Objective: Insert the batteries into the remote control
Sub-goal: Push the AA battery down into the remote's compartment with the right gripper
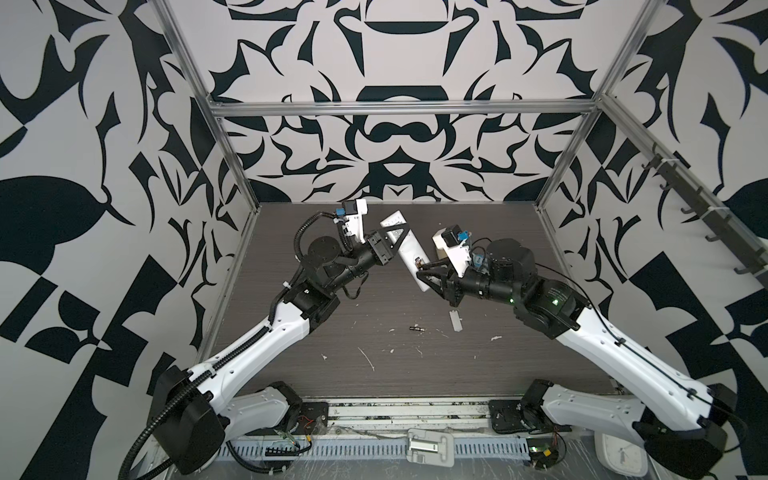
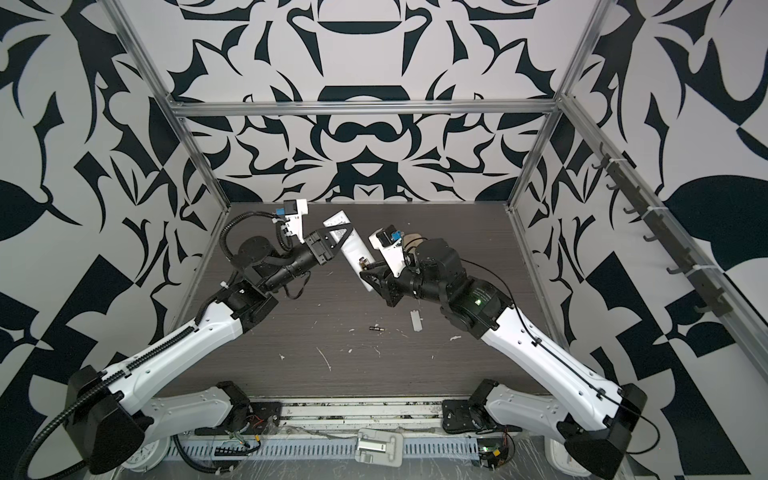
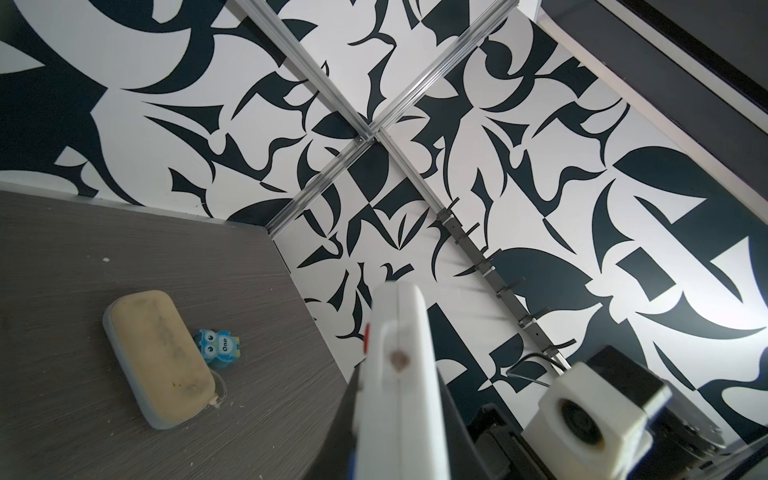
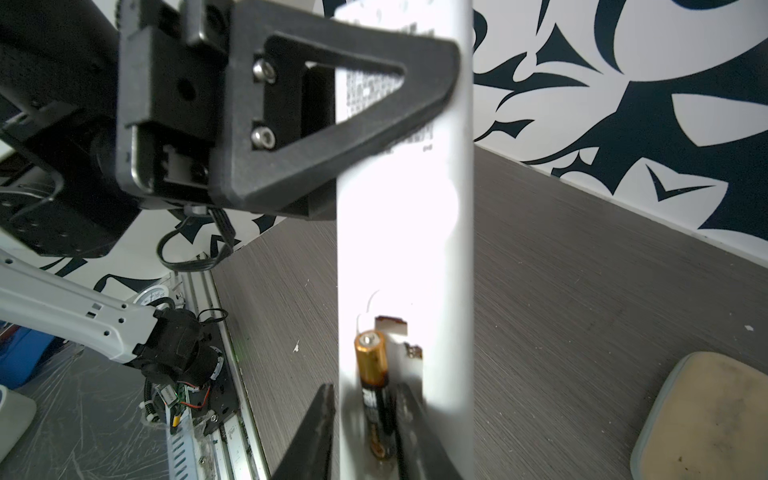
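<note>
Black-and-white patterned walls (image 1: 395,124) box in a dark wood-grain tabletop (image 1: 374,374). Above it, our left gripper (image 1: 403,230) clamps the remote control (image 1: 409,253) near one end and holds it off the tabletop, plain back showing. At the remote's other end, the first battery (image 4: 372,361) sits in the open compartment. Our right gripper (image 4: 368,392) straddles it, jaws narrowly apart with a gap on one side. We judge that we are seating this battery. The second battery (image 1: 417,328) lies on the tabletop, nearer the arm bases than the remote, and the small cover (image 1: 456,321) lies near it. Next we need to back off without dislodging anything, then fetch the second battery.
</note>
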Robot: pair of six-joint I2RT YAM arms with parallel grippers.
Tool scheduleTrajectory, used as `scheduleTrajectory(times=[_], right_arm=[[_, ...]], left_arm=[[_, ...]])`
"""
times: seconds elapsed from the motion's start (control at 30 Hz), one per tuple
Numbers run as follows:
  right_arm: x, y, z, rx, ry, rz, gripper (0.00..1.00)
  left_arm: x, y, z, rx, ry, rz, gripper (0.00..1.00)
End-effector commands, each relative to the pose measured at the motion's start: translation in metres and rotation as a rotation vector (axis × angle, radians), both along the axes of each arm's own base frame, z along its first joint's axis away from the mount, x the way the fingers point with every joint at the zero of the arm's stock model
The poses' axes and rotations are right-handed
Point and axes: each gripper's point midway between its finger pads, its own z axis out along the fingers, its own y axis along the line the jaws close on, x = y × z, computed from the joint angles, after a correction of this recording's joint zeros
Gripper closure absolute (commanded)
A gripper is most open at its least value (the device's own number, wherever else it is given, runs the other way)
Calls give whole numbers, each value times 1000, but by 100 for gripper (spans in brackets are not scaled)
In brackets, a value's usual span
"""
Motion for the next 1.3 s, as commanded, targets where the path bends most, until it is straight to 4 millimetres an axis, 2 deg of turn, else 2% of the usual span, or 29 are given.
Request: scheduleTrajectory(times=[0.0, 0.3, 0.43, 0.53, 0.63, 0.77, 0.9, 1.27], right_arm=[[-5, -5, 25, 22, -56, 6, 68], [-9, -18, 42, 12, -92, -25, 60], [-16, -28, 58, 21, -111, -34, 55], [-23, -35, 72, 27, -113, -40, 44], [-36, -32, 82, 40, -71, 21, 30], [-45, -19, 79, 29, 24, 139, 17], [-42, -21, 85, 72, 97, 178, 8], [-33, -27, 51, 73, 233, 139, 3]], left_arm=[[-4, 3, 15, -62, -57, -5, 100], [-5, 2, 12, -68, -63, -10, 100], [-8, 3, 13, -66, -71, -16, 100], [-16, 0, 19, -63, -96, -62, 100], [-24, -5, 24, -59, -111, -115, 100], [-34, -11, 29, -57, -115, -184, 100], [-40, -9, 32, -59, -121, -197, 100], [-53, -8, 37, -43, -138, -246, 100]])
